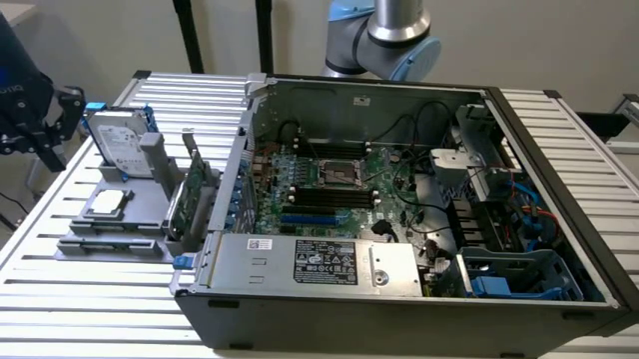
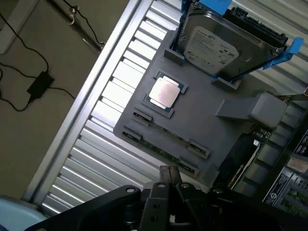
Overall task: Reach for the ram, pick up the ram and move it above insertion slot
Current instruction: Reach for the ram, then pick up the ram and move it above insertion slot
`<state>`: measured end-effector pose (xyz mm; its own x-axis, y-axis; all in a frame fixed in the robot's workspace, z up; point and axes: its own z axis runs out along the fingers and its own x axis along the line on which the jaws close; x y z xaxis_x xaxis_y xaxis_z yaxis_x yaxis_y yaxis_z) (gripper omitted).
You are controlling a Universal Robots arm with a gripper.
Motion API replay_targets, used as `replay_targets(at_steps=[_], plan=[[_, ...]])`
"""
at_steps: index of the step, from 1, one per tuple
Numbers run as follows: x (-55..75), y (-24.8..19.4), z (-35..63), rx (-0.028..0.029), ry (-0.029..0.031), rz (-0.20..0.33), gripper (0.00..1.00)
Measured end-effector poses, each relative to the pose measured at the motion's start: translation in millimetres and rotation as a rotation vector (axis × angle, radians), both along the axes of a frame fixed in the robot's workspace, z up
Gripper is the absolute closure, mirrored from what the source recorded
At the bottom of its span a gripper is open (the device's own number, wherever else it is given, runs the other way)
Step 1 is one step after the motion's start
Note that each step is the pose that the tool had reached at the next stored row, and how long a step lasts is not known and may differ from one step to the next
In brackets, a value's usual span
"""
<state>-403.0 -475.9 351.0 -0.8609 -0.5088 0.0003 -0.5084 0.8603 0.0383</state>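
Note:
The ram is a thin green stick standing on edge in a long groove of the grey holder tray, between small clips. My gripper hovers above the tray's near edge, close to the ram, with its dark fingers shut and nothing between them. In the exterior view the gripper hangs at the far left, beside the tray. Long black insertion slots lie on the motherboard beside the processor socket, inside the open computer case.
On the tray also sit a hard drive in a blue frame, a processor chip and an upright green expansion card. Cables and a drive cage crowd the case's right side. Everything rests on a slatted metal table.

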Motion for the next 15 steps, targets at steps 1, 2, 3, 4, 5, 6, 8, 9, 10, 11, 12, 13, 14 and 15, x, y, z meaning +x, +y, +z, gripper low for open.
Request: replay_targets(at_steps=[1, 2, 3, 4, 5, 6, 8, 9, 10, 11, 12, 13, 14, 15], plan=[[0.0, 0.0, 0.0, 0.0000, 0.0000, 0.018, 0.89], [0.0, 0.0, 0.0, 0.0000, 0.0000, 0.036, 0.89], [0.0, 0.0, 0.0, 0.0000, 0.0000, 0.054, 0.89], [0.0, 0.0, 0.0, 0.0000, -0.0001, 0.073, 0.89], [0.0, 0.0, 0.0, 0.0000, -0.0001, 0.092, 0.89], [0.0, 0.0, 0.0, 0.0000, -0.0001, 0.109, 0.89], [0.0, 0.0, 0.0, 0.0000, -0.0002, 0.146, 0.89], [0.0, 0.0, 0.0, 0.0001, -0.0002, 0.163, 0.89], [0.0, 0.0, 0.0, 0.0000, -0.0002, 0.183, 0.89], [0.0, 0.0, 0.0, 0.0000, -0.0003, 0.200, 0.89], [0.0, 0.0, 0.0, 0.0001, -0.0003, 0.219, 0.89], [0.0, 0.0, 0.0, 0.0000, -0.0003, 0.237, 0.89], [0.0, 0.0, 0.0, 0.0000, -0.0003, 0.255, 0.89], [0.0, 0.0, 0.0, 0.0000, -0.0004, 0.273, 0.89]])
